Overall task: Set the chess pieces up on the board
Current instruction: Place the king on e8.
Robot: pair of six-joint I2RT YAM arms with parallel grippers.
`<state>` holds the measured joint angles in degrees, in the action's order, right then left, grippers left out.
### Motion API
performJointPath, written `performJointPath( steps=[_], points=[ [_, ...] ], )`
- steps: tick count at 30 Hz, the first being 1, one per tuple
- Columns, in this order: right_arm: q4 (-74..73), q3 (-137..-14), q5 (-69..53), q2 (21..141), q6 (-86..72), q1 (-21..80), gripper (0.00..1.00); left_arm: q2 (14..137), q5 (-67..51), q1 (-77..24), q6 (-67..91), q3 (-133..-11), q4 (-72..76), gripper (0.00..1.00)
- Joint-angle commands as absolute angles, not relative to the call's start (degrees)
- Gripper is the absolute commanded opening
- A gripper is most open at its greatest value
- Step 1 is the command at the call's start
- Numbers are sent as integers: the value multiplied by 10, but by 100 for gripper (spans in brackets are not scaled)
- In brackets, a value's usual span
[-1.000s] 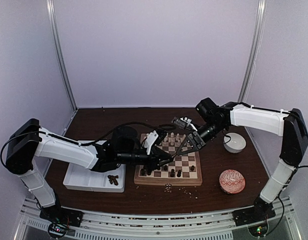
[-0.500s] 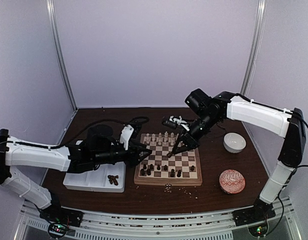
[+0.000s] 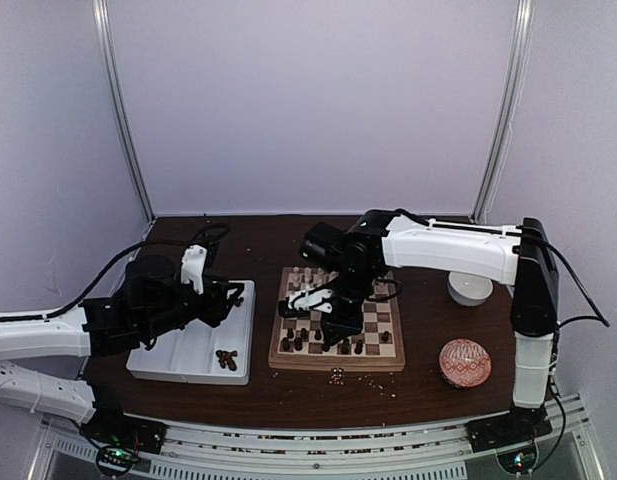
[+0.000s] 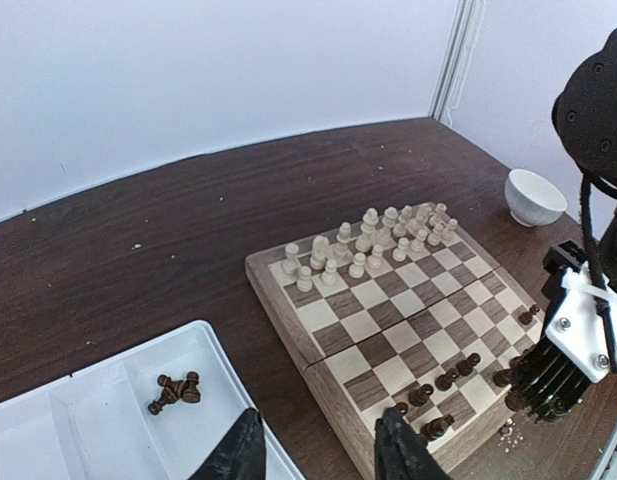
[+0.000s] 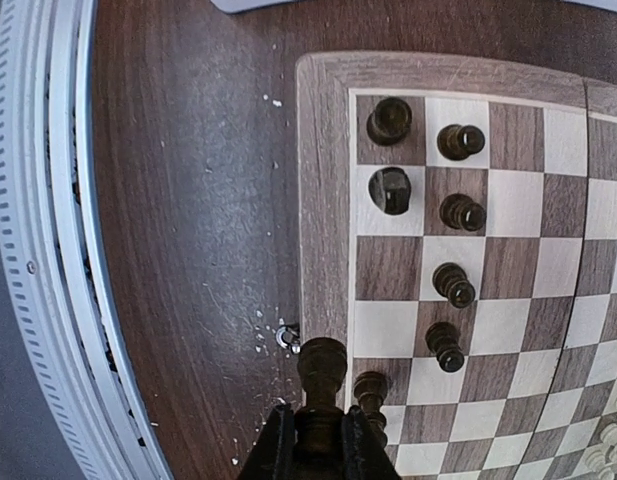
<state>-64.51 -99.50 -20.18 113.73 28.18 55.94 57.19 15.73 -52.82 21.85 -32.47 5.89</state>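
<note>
Currently, the right tool [image 5: 318, 425] is pinching a dark chess piece [image 5: 322, 365] just above the near border of the board [image 5: 323, 200]. The left tool [image 4: 321, 450] is hovering spread and empty beside the white tray [image 4: 98, 410].

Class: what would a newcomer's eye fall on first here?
The board mid-table, cream chess pieces ranked along its far edge. At its near edge the right claw pinches a dark chess piece. A few dark pieces lie in the white tray to the left.
</note>
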Motion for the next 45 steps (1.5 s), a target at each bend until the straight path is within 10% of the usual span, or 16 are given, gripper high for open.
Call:
performJointPath(
  steps=[1,22,30,45],
  points=[
    [-679,-1023,-131,1155,290,574,11,560,184,-525,236,-311,66,38],
    [-689,-1066,-83,1229,291,585,12,564,182,-525,250,-279,91,38],
    [-699,-1082,-76,1226,290,585,33,567,182,-525,251,-279,89,38],
    [-658,-982,-267,1001,291,487,42,625,116,-442,375,-361,-239,40]
  ],
)
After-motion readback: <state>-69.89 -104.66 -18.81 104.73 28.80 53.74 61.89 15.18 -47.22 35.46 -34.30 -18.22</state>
